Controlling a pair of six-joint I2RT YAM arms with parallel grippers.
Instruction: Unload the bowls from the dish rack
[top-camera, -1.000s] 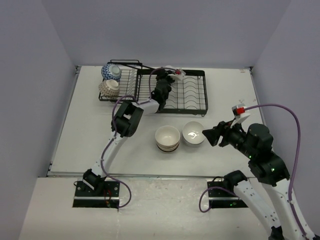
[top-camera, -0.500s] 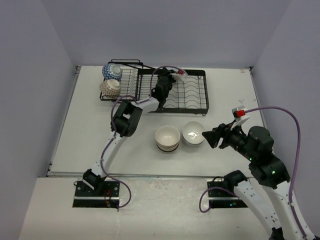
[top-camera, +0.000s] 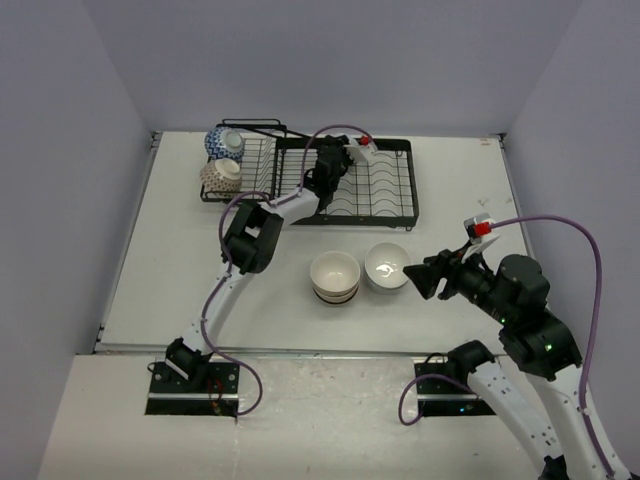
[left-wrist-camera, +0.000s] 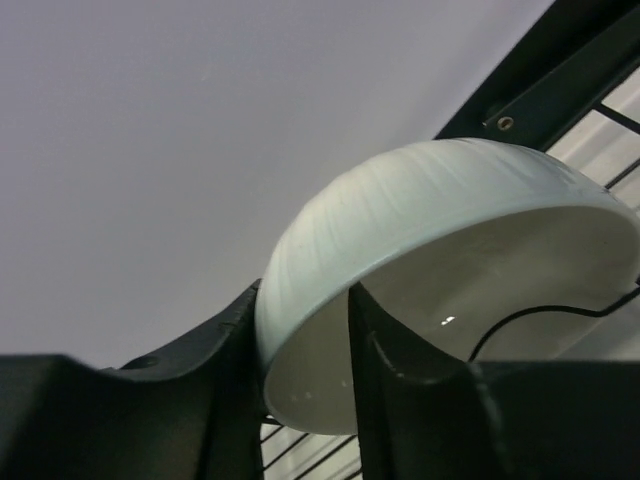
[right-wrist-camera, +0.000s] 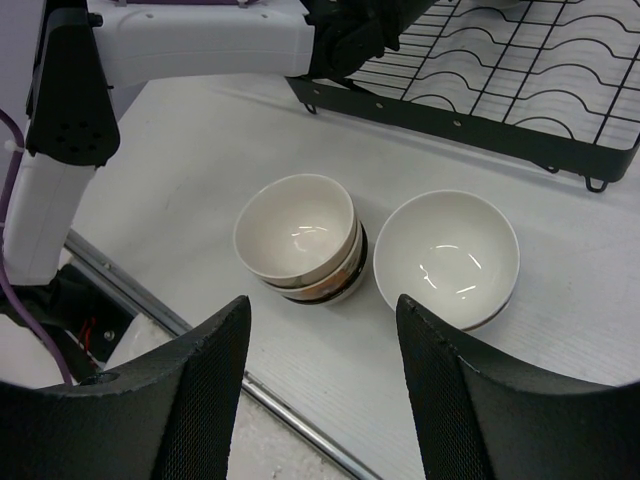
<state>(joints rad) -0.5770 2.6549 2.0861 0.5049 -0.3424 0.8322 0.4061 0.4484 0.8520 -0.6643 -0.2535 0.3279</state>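
A white bowl (left-wrist-camera: 430, 200) stands tilted at the back of the black wire dish rack (top-camera: 380, 190). My left gripper (left-wrist-camera: 305, 295) is open around its rim, one finger outside the wall and one inside. In the top view the left gripper (top-camera: 333, 160) hides that bowl. A blue-and-white bowl (top-camera: 222, 142) and a tan speckled bowl (top-camera: 220, 175) rest in the rack's smaller left section. On the table lie a stack of cream bowls (right-wrist-camera: 298, 225) and a single white bowl (right-wrist-camera: 455, 250). My right gripper (right-wrist-camera: 322, 305) hovers open above and to the right of them, holding nothing.
The left arm's white forearm (right-wrist-camera: 200, 45) reaches over the rack's front edge (right-wrist-camera: 520, 70). The table's near edge with a metal strip (right-wrist-camera: 300, 420) lies just below the right gripper. Grey walls enclose the table on three sides.
My left gripper has opened around the white bowl's rim. The right arm has barely moved.
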